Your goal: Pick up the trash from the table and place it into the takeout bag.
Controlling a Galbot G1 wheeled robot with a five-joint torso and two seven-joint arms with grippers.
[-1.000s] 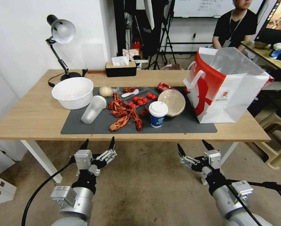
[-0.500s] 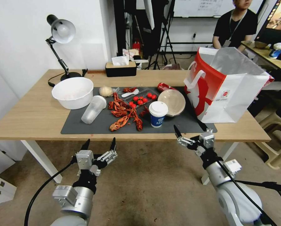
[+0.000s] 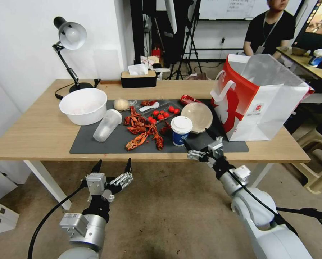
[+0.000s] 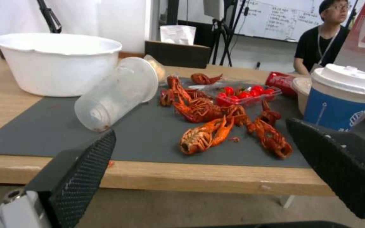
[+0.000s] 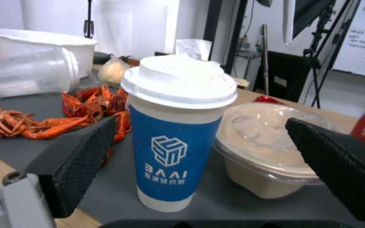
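Note:
On the table (image 3: 35,133), the dark mat (image 3: 96,145) carries the trash. A blue-white paper cup (image 3: 181,131) with a white lid stands at its front, and a lidded beige bowl (image 3: 197,117) sits just behind. A clear plastic cup (image 3: 107,125) lies on its side, with red crayfish shells (image 3: 141,129) in a heap and a red drink can further back. The takeout bag (image 3: 261,100) stands open at the right. My right gripper (image 3: 196,138) is open at the mat's front edge, facing the paper cup (image 5: 178,133) between its fingers without touching it. My left gripper (image 3: 113,163) is held open in front of the table's front edge, above table height.
A big white bowl (image 3: 83,105), a desk lamp (image 3: 69,39) and a tissue box (image 3: 138,78) stand at the back left. A clear tray of cherry tomatoes (image 3: 162,112) and a white spoon (image 3: 149,106) lie mid-mat. A beige stool (image 3: 315,162) stands right of the table.
My right arm has reached forward and left, up to the paper cup. The left arm has stayed where it was.

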